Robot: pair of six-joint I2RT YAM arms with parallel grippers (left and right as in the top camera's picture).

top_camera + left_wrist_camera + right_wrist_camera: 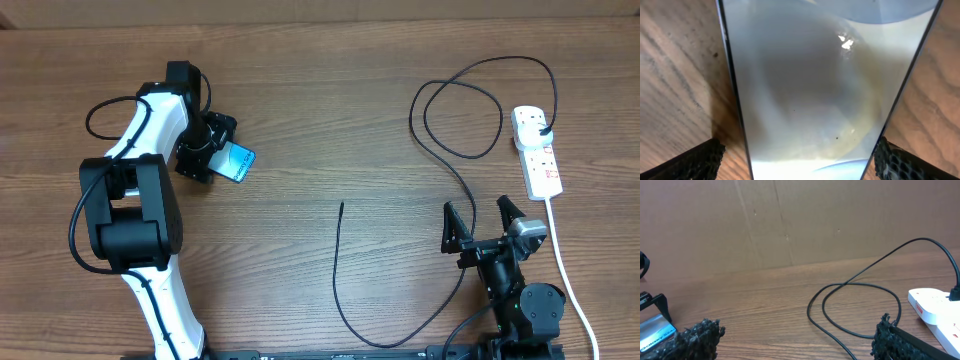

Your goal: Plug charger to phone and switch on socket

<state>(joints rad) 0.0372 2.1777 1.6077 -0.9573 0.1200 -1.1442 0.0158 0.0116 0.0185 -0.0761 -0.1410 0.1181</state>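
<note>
Leaving wide bare tabletop (300,100) toward the far edge and through the middle. At left, left tool (222,162) spread either side of the phone (240,162), blue end poking rightward, long axis straight between the fingers (690,162) in the wrist view. Mid-tabletop, charger (338,270) tip pointing at the far edge, cable sweeping right, passing under the right tool (475,205), likewise spread, empty. Far right, socket (540,165) lying near-to-far, plug head (541,130) in its far end, white cord (570,280) trailing nearward.

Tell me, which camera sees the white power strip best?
The overhead view: the whole power strip shows there. The right wrist view catches only one end of it. The left wrist view shows none of it, just the phone.
</note>
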